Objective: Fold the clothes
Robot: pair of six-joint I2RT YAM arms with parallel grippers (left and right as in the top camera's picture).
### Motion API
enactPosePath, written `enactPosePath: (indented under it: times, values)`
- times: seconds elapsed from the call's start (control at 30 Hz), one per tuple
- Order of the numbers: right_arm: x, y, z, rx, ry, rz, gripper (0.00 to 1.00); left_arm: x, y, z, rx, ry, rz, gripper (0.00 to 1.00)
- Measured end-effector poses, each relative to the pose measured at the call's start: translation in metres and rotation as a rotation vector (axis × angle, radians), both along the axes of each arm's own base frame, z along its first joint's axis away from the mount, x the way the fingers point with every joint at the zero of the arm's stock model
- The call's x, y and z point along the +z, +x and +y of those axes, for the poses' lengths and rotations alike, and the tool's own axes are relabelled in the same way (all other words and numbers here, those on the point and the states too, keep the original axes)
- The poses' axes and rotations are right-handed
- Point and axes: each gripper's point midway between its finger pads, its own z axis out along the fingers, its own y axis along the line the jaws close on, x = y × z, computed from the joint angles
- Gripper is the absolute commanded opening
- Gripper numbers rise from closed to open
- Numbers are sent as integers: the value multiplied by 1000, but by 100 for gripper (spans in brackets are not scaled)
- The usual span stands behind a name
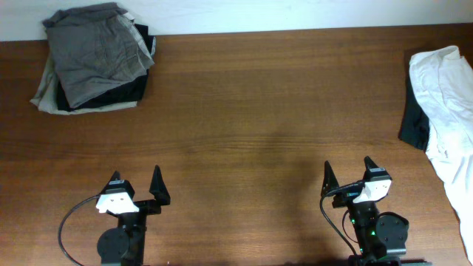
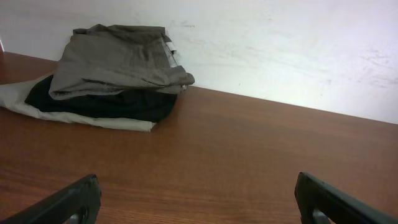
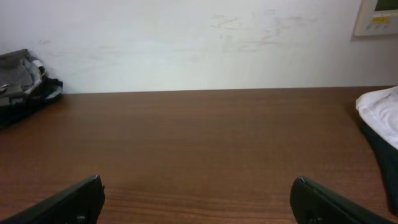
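A stack of folded clothes sits at the far left of the wooden table: grey-olive shorts on top, a black garment under them, a beige one at the bottom. The stack also shows in the left wrist view and at the left edge of the right wrist view. An unfolded white garment lies over a black one at the right edge. My left gripper and right gripper are open and empty near the front edge, far from both piles.
A white wall runs along the table's back edge. A wall-mounted panel shows at the upper right in the right wrist view. Bare wood lies between the two piles and in front of both grippers.
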Motion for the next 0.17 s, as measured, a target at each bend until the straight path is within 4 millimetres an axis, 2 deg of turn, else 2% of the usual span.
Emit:
enactPosePath:
  times: [0.17]
  values:
    - [0,0,0,0,0,0,99,0,0,0,0,0,0,99]
